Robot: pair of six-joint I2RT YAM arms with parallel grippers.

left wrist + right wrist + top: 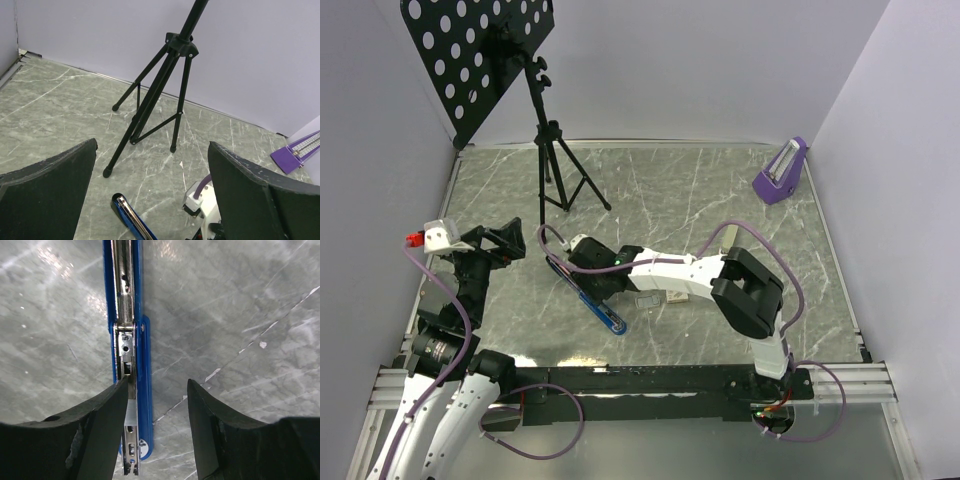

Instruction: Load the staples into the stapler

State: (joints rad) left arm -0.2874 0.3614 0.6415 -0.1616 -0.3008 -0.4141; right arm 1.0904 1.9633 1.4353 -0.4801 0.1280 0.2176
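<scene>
The blue stapler [595, 298] lies opened flat on the marble table, its metal channel [123, 315] facing up. A short silvery strip of staples [130, 412] sits in that channel near its end. My right gripper [157, 385] hovers just above it, open, with nothing between the fingers; its left finger [100, 415] overlaps the channel's edge. A tiny grey tray piece [647, 298] and a small pale staples box [677, 297] lie beside the right forearm. My left gripper [152, 145] is wide open and empty, left of the stapler's far end [127, 215].
A black tripod [555, 170] holding a perforated black music desk [480, 50] stands at the back left. A purple wedge-shaped object [781, 172] sits at the back right by the wall. The right arm [720, 280] stretches leftward across the table's middle.
</scene>
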